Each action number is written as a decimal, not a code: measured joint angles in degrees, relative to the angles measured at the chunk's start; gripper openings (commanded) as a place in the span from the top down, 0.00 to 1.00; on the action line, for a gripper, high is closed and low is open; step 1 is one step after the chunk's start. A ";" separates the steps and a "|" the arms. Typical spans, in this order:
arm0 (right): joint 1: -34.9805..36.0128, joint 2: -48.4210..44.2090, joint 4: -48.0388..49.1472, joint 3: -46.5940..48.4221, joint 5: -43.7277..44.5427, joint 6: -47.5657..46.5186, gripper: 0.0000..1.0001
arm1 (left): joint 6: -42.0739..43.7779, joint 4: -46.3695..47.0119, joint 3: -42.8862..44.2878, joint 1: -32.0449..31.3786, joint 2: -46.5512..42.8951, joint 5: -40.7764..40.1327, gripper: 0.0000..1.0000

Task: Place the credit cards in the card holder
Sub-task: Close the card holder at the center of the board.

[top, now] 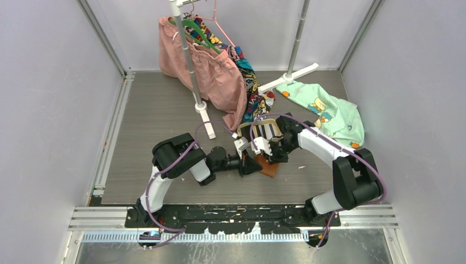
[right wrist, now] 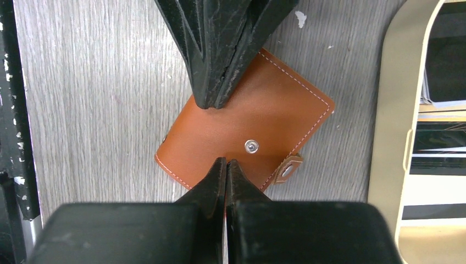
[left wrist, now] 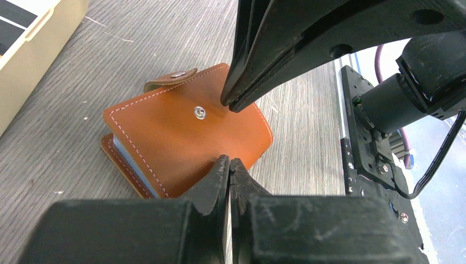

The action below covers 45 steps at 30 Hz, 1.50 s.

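The card holder (top: pixel 270 168) (left wrist: pixel 181 137) (right wrist: pixel 258 118) lies folded shut on the table, tan-brown leather with its snap stud (right wrist: pixel 251 146) up and its strap (right wrist: pixel 288 169) loose at the edge. My left gripper (top: pixel 257 164) (left wrist: pixel 229 161) (right wrist: pixel 212 103) is shut, its tips over one edge of the cover. My right gripper (top: pixel 268 155) (right wrist: pixel 226 161) (left wrist: pixel 234 104) is shut too, facing it from the opposite side, tips over the cover. Neither holds anything. The credit cards (right wrist: pixel 444 60) (top: pixel 267 130), mostly dark, lie in the beige tray (right wrist: pixel 391 110) (left wrist: pixel 38 52).
The tray sits just behind the holder. A white clothes rack foot (top: pixel 204 116) with a pink garment (top: pixel 211 69) stands at the back. A mint-green printed cloth (top: pixel 329 113) lies at the back right. The black base rail (left wrist: pixel 362 137) runs along the near edge.
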 measured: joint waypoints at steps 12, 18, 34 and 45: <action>-4.96 -2.99 -2.14 0.96 -4.02 0.76 0.60 | -0.02 0.04 0.00 0.00 0.00 0.00 0.97; -5.38 -2.40 1.01 1.01 -4.48 5.07 0.54 | -0.04 0.04 0.00 0.00 0.00 0.00 0.97; -4.37 3.21 5.79 2.21 -2.38 12.15 0.78 | -0.04 0.04 0.00 0.00 0.00 0.02 0.97; -4.20 3.21 5.88 2.84 -1.75 13.44 0.84 | -0.04 0.09 0.00 0.00 0.02 0.02 0.98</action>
